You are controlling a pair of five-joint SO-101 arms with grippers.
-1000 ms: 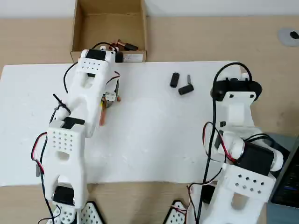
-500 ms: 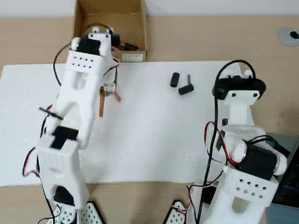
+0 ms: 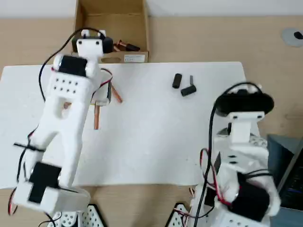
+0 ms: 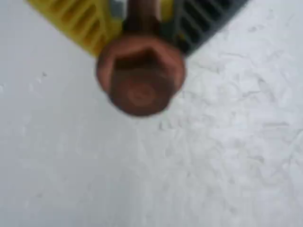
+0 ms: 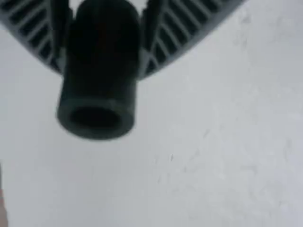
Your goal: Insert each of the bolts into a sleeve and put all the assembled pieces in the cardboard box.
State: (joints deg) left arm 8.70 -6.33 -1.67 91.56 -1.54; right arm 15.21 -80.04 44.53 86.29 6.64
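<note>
white mat (image 3: 156, 142), cardboard box (image 3: 78, 28) label (image 3: 135, 58) illegible

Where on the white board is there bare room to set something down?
The middle of the white board, between the two arms, is bare. Crowded: around the sleeves near its far edge, and at the left tool holding a copper bolt.

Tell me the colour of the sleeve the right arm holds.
Black; the sleeve shows best in the right wrist view.
</note>
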